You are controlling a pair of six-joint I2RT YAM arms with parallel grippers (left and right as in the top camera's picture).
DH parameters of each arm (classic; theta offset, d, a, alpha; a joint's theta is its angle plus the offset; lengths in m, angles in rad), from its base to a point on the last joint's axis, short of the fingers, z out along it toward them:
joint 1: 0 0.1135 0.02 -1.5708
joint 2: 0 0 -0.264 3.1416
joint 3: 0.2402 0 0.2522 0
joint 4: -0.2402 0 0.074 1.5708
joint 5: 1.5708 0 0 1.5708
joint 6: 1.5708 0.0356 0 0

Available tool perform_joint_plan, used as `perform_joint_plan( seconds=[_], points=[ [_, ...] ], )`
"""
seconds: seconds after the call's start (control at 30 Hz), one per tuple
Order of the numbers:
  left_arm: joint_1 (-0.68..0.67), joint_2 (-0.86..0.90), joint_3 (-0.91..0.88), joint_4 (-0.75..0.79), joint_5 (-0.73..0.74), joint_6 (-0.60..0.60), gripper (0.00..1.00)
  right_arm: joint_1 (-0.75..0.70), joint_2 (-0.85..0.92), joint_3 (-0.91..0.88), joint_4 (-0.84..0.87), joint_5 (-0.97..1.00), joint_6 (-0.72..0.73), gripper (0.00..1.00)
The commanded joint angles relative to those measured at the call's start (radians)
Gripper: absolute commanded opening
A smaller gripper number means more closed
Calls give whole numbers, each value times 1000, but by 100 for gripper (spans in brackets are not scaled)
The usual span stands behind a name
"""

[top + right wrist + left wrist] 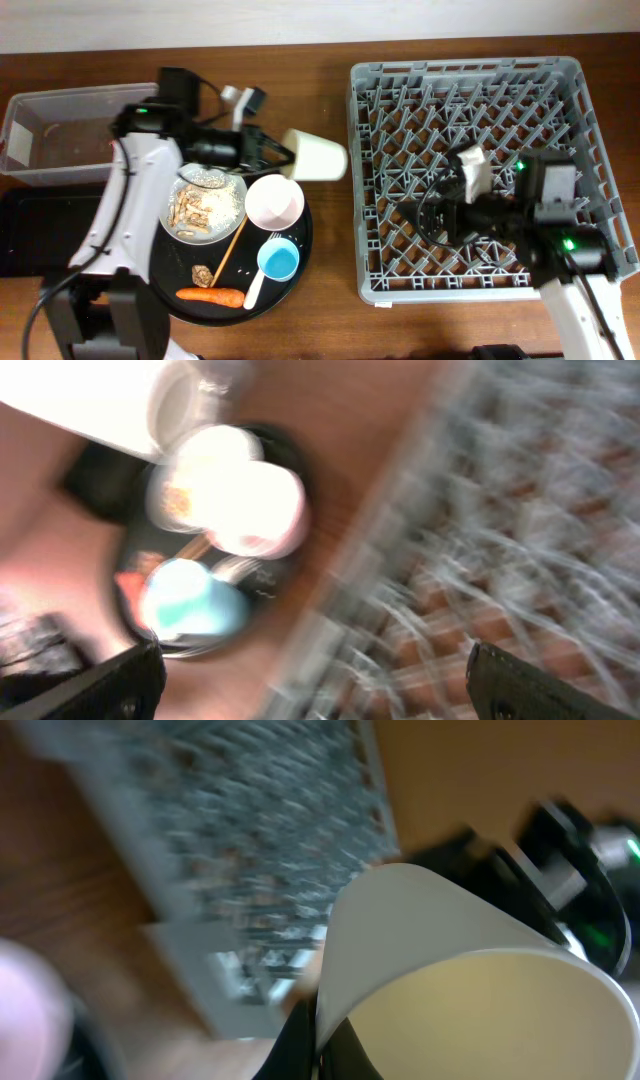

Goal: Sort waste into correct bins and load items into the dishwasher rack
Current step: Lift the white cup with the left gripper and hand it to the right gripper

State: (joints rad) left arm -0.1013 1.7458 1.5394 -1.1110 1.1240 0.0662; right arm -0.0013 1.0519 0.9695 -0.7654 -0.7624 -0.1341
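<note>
White and small, the round cup (pixel 318 157) hangs in the air tipped on its side between the round black tray (pixel 300 250) and the large grey plastic dishwasher rack (pixel 470 75), toward the far edge of the wooden table (pixel 250 60). The left gripper (pixel 283 152) is clamped on its rim. The right gripper (pixel 425 215) hangs over the rack's middle, jaws wide apart and holding nothing.
</note>
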Motion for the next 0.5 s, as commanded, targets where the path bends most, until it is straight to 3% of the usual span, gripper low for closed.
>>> perform_joint_plan(
  seconds=[0.0,0.2,0.47],
  points=[
    [-124,0,13,-1,148,97,0,0,77,17,72,-403,-76,99],
    [-204,0,13,15,138,90,0,0,153,17,206,-724,-76,99],
    [-205,0,13,44,272,77,0,1,156,17,206,-718,-76,100]
  ],
)
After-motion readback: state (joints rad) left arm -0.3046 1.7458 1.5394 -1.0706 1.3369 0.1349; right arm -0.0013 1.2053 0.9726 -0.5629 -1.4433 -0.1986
